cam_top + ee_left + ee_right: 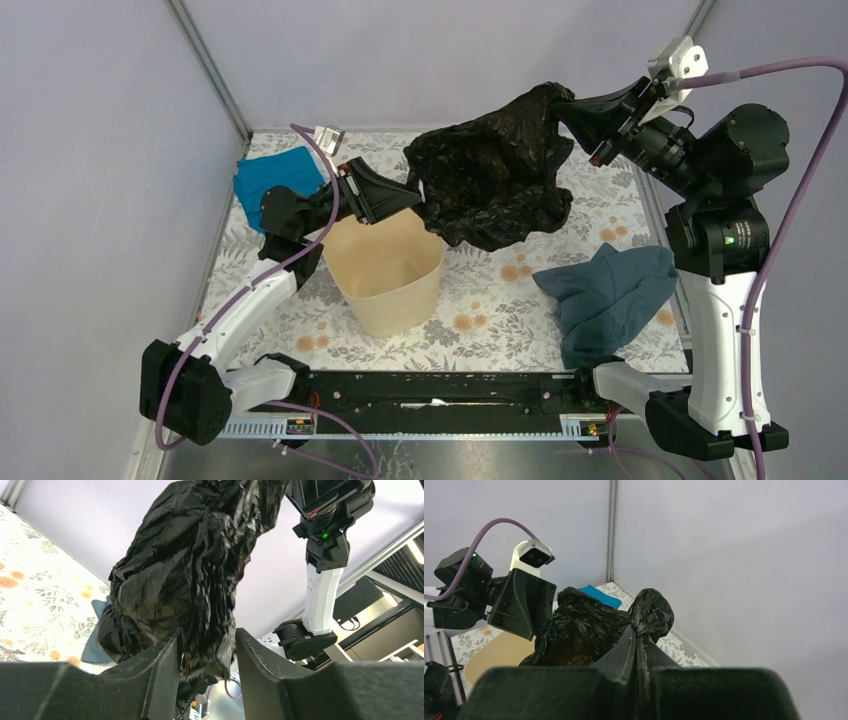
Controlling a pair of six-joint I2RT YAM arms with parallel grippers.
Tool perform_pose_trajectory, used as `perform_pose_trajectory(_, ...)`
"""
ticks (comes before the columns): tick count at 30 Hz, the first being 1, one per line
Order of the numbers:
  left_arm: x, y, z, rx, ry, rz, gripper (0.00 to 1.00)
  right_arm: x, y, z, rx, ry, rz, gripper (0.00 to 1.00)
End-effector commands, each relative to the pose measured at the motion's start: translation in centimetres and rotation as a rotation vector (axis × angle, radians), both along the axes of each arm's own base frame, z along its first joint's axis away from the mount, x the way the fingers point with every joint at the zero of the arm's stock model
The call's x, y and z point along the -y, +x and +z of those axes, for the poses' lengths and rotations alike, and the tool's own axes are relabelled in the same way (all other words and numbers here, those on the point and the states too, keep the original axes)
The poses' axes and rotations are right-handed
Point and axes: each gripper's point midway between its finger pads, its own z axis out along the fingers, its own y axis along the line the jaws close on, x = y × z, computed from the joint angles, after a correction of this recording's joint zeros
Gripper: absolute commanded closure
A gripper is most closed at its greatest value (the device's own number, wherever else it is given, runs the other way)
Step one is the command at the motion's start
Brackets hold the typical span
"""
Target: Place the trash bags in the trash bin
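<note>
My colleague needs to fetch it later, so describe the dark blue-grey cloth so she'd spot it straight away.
Look at the floral table, then its near right side, beside the right arm's white link. The crumpled cloth lying there is dull blue-grey, unlike the bright blue cloth at the far left and the glossy black bag hanging between the arms.
</note>
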Motion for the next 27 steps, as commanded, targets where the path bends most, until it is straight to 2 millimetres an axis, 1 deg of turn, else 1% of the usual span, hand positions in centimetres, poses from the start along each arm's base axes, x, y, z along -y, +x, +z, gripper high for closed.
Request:
perform_pose_trajectory(1,-0.3,-0.8,0.5,0.046,-0.002,-0.010,0.50,0.9,-0.2,1.8,0.056,0.028,-0.068,1.00)
perform_pose_trajectory(6,-0.2,-0.7,0.5,0.039,-0.023,-0.020,0.53,0.9,-0.4,2.5,0.074,0.044,-0.062,1.00)
perform_pose_trajectory(9,0.2,-0.4,1.1,0.036,-0.037,-0.040,0.53,0.3,-0.9,2.5,0.052,0.062,-0.017,1.00)
perform_pose_trajectory(10,0.5,-0.4,1.4,0.042,-0.045,-0.052,0.50,0.2,-1.0,2.6,0.053,0.065,-0.007,1.00)
perform_pose_trajectory(11,0.8,-0.3,1.4,0.039,-0.047,-0.056,0.44,0.2,-1.1,2.6,0.056,0.067,-0.004,1.00)
perform_pose_trajectory(13,1.0,0.4,0.7,0.014,-0.037,-0.029,0.27,0.2,-1.3,2.8,0.063,0.070,-0.006,1.00)
perform_pose_trajectory(14,0.9,0.8,0.3,0.004,-0.032,-0.006,0.15,0.2,-1.4,2.9,0.065,0.069,-0.006,1.00)
perform_pose_trajectory(15,0.9,1.3,-0.2,-0.004,-0.022,0.015,0.10,0.3,-1.6,3.2,0.072,0.068,-0.004,1.00)
perform_pose_trajectory(16,1.0,1.7,-0.6,-0.006,-0.013,0.029,0.06,0.2,-1.8,3.4,0.077,0.065,-0.001,1.00)
perform_pose_trajectory(18,1.3,2.2,-1.3,-0.015,-0.008,0.020,0.01,0.1,-2.2,3.7,0.085,0.059,0.013,1.00)
perform_pose_trajectory(19,1.5,2.3,-1.6,-0.021,-0.011,0.000,0.01,0.0,-2.4,3.9,0.090,0.059,0.022,1.00)
perform_pose_trajectory(22,2.0,2.4,-1.6,-0.021,-0.037,-0.047,0.01,-0.2,-3.1,4.3,0.101,0.065,0.050,1.00)
perform_pose_trajectory(24,2.3,3.0,-1.7,-0.026,-0.030,-0.043,0.01,-0.4,-3.4,4.5,0.108,0.068,0.066,1.00)
perform_pose_trajectory(27,2.8,3.7,-1.1,-0.009,-0.017,-0.026,0.01,-0.7,-3.8,4.7,0.110,0.069,0.095,1.00)
